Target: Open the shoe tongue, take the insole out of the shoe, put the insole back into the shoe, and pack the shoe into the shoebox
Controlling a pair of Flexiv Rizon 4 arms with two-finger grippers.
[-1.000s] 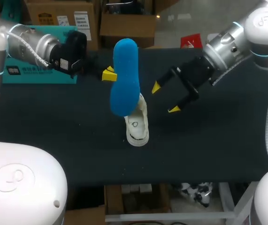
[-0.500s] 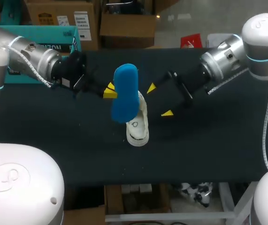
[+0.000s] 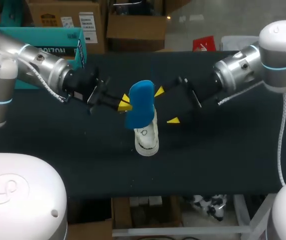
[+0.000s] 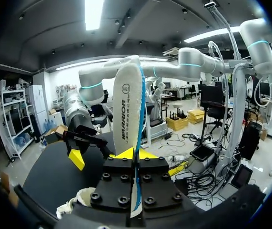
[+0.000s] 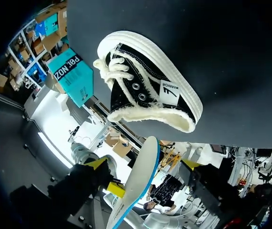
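The left gripper (image 3: 124, 103) clamps the blue insole (image 3: 139, 104) by its side edge, above the shoe (image 3: 147, 137) at mid-desk. The insole looks light and bendy, so a hold nearer the heel would probably steer it better. The right gripper (image 3: 166, 106) hangs open beside the shoe, and the shoebox (image 3: 47, 45) sits at the far left corner, contents hidden.
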